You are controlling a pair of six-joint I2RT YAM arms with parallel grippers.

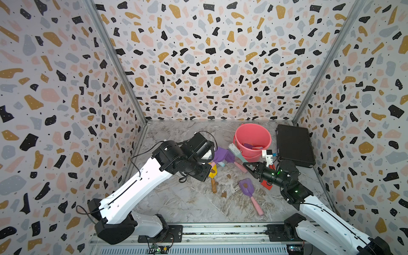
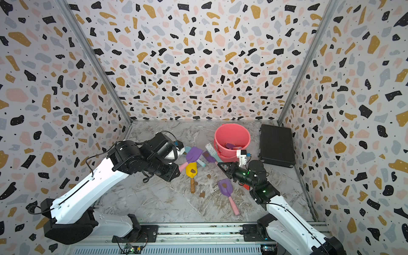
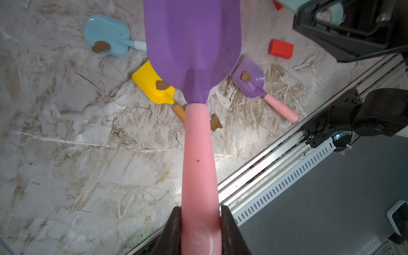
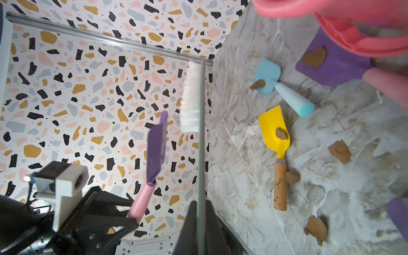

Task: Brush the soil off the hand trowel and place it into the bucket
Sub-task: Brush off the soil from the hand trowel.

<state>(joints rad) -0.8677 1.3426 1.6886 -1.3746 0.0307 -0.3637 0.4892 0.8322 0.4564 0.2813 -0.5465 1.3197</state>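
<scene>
Now the left tool (image 3: 201, 218) clamps the pink handle of the purple hand trowel (image 3: 192, 44), aloft left of the coral bucket (image 1: 251, 132), right of frame centre. The right tool (image 4: 199, 212) pinches the brush (image 4: 191, 95) handle, bristles beside the blade. Brown soil blobs (image 1: 224, 194) dot the counter (image 1: 187, 203).

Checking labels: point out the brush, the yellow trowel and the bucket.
brush (image 1: 234, 149): in a top view, on the white bristles.
yellow trowel (image 3: 146, 82): left wrist view, on the blade.
bucket (image 1: 252, 132): in a top view, on the inner far wall.
</scene>
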